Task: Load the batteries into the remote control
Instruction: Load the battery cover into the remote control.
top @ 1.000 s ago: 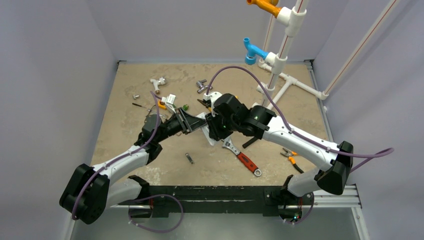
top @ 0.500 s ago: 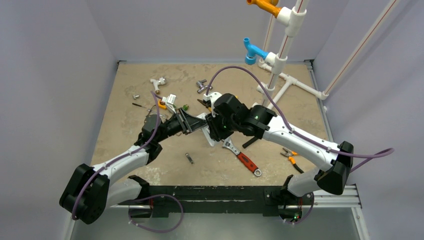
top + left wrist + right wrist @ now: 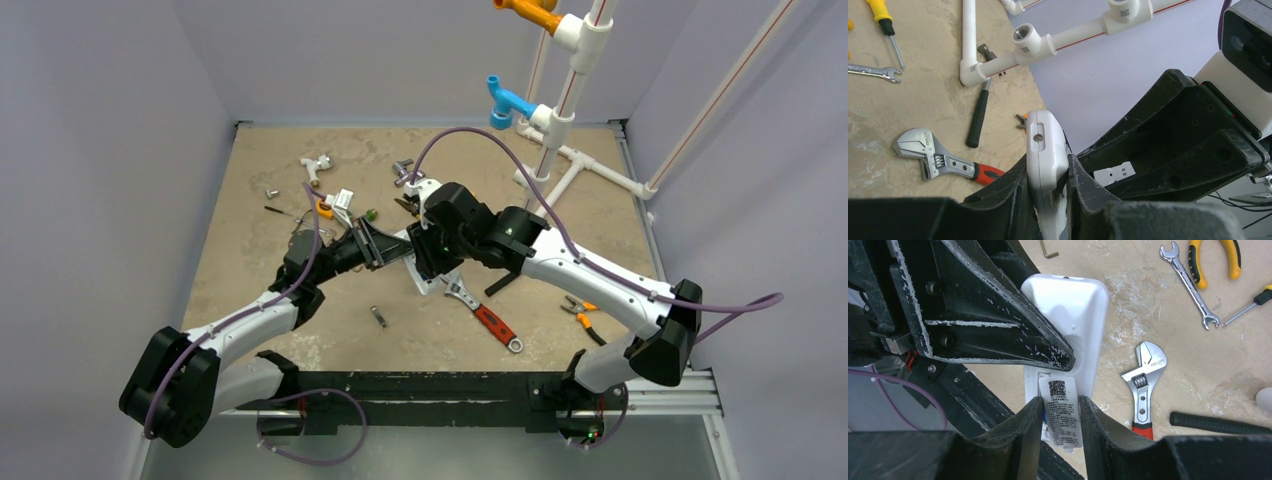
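My left gripper (image 3: 1047, 165) is shut on the white remote control (image 3: 1048, 150), holding it on edge above the table. In the top view the two grippers meet at mid-table, left (image 3: 398, 250) and right (image 3: 426, 264). In the right wrist view the remote's back (image 3: 1073, 305) faces me. My right gripper (image 3: 1060, 401) is shut on a white cover panel with a QR-code label (image 3: 1062, 412) that lies over the lower back of the remote. A thin blue sliver (image 3: 1043, 418) shows beside the panel; the batteries are otherwise hidden.
A red-handled adjustable wrench (image 3: 488, 315) lies just right of the grippers, with a black hammer handle (image 3: 1218, 424) beyond it. A white PVC pipe frame (image 3: 560, 150) stands at the back right. Pliers (image 3: 580, 312), a spanner (image 3: 1190, 285) and small metal parts (image 3: 379, 316) are scattered about.
My right gripper and wrist have shifted slightly left and toward the remote. The left arm holds still with the remote.
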Controlling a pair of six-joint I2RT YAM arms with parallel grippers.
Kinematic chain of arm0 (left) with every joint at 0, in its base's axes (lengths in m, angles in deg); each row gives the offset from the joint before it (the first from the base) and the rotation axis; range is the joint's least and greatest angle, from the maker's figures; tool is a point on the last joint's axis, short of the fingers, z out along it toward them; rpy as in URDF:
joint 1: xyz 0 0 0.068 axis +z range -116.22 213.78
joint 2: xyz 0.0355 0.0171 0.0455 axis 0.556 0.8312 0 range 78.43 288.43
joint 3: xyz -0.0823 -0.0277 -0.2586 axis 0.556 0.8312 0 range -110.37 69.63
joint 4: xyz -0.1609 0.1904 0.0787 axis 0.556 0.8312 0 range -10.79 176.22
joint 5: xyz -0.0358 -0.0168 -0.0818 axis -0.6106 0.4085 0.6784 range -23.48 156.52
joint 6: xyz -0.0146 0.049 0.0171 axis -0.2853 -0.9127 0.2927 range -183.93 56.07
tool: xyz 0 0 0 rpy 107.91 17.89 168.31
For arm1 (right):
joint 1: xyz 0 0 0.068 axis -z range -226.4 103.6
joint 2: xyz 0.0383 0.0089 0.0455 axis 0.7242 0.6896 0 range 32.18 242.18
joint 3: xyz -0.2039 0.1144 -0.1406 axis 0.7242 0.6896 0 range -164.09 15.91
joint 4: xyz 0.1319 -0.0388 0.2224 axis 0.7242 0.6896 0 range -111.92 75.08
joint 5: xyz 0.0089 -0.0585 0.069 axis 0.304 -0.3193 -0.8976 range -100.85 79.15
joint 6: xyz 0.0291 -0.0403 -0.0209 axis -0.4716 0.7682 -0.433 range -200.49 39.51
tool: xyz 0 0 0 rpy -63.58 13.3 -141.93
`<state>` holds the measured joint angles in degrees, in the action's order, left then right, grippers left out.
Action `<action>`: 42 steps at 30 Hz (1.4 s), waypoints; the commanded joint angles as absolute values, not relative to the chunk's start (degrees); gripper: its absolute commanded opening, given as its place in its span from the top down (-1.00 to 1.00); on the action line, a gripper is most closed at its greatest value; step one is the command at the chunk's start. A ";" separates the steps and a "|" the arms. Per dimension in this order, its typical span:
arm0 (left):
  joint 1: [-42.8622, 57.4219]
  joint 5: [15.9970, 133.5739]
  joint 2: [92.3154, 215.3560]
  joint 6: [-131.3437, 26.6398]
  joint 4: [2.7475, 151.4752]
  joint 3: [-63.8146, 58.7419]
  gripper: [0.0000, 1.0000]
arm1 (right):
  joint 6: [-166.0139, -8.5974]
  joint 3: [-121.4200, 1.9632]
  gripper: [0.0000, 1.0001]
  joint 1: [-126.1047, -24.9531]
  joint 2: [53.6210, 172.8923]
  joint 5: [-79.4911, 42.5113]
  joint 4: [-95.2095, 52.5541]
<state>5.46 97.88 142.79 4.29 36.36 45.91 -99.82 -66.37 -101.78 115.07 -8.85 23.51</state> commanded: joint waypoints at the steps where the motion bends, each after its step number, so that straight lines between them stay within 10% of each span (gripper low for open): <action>1: 4.98 98.59 142.86 5.25 31.15 46.17 1.00 | -101.14 -69.27 0.36 -101.33 116.07 -8.11 21.46; 42: 5.00 97.89 149.29 11.32 18.53 48.47 1.00 | -107.78 -69.69 0.33 -101.33 118.67 -6.11 21.63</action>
